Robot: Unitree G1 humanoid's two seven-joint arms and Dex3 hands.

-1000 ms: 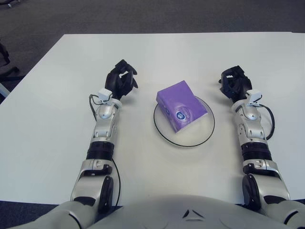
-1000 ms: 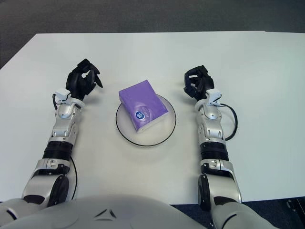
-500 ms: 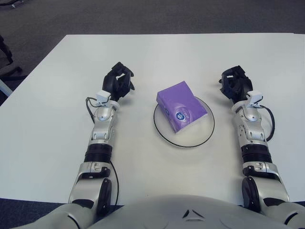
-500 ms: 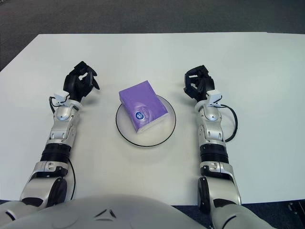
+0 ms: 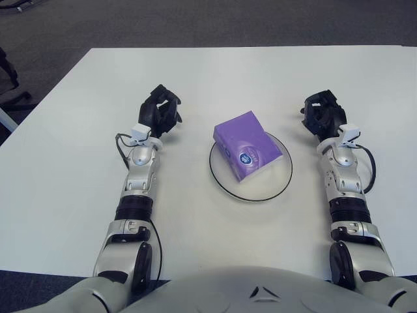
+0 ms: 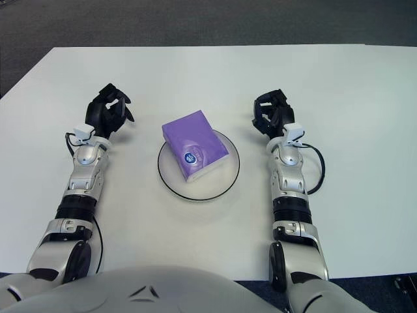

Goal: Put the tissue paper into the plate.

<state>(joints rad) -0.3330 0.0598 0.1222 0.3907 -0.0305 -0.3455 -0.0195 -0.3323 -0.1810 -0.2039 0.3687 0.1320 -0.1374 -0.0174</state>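
One plate [image 5: 268, 189] held one purple tissue paper pack [image 5: 247, 145], its far corner overhanging the rim. Two hands flanked it, apart from it: the left hand [image 5: 159, 112] and right hand [image 5: 321, 113], each with fingers curled, holding nothing. Since a second before, the left hand had drawn slightly outward. The white table [image 5: 58, 163] ended at dark carpet [image 5: 195, 23].

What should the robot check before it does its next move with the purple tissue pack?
1. Tissue pack sits on the plate: ok.
2. Pack fully inside the rim: not ok, its far corner overhangs.
3. Left hand apart from the pack, holding nothing: ok.
4. Right hand apart from the plate, holding nothing: ok.
5. Pack lying flat: cannot tell.
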